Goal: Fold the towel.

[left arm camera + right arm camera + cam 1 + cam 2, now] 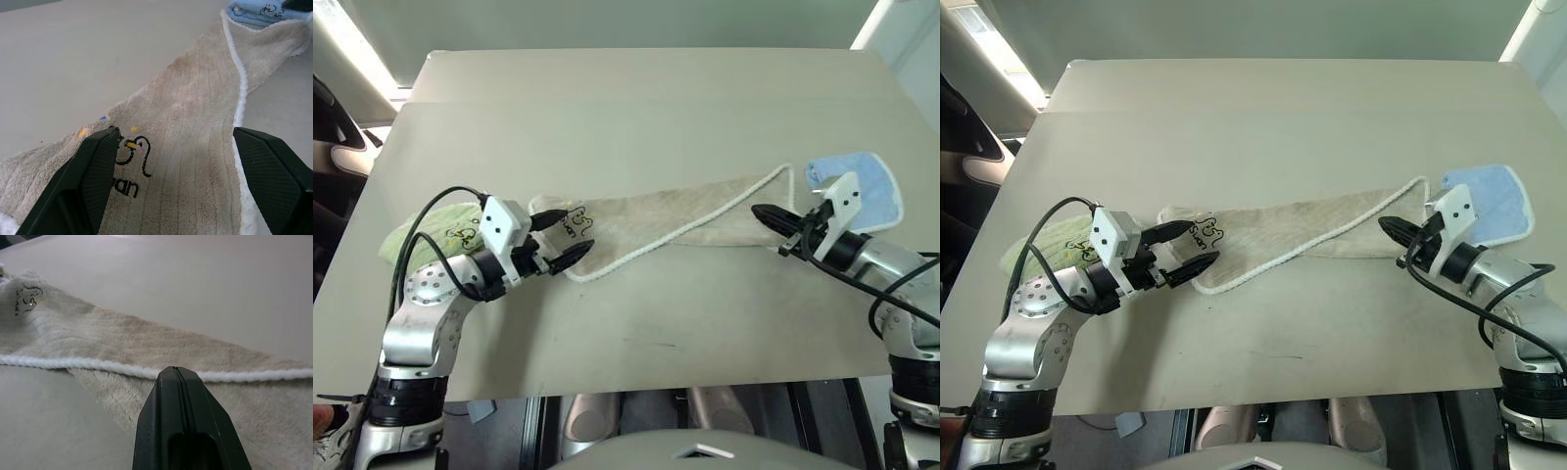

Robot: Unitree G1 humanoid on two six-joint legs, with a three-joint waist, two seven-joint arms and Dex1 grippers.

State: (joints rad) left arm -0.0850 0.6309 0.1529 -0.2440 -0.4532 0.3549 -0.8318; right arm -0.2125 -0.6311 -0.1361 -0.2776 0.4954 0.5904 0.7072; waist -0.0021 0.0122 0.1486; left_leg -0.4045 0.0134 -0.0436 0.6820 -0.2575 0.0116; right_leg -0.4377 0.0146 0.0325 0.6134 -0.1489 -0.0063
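- A beige towel (685,220) lies on a pale counter (636,108), stretched out long and narrow from the robot's left to its right, folded lengthwise so that one layer overlaps the other.
- A white corded edge (705,217) runs along the towel in a slanting line, from a rounded corner near the left arm up to the far right end.
- A small dark embroidered mark (134,149), a cartoon bird with lettering under it, sits near the towel's left end.
- The left gripper (553,241) hovers at that left end, its two black fingers (98,166) spread wide apart, one on each side of the cloth, with the embroidered mark between them. They grip nothing.
- The right gripper (762,212) is at the towel's right end, its fingers (178,431) pressed together with nothing between them, the tips over the cloth just short of the white edge. Whether the tips touch the cloth cannot be told.
- A light green towel (426,235) lies bunched on the counter under the left arm, beside the beige towel's left end.
- A smaller light blue towel (871,186) with a white edge lies just beyond the beige towel's right end, near the right arm.
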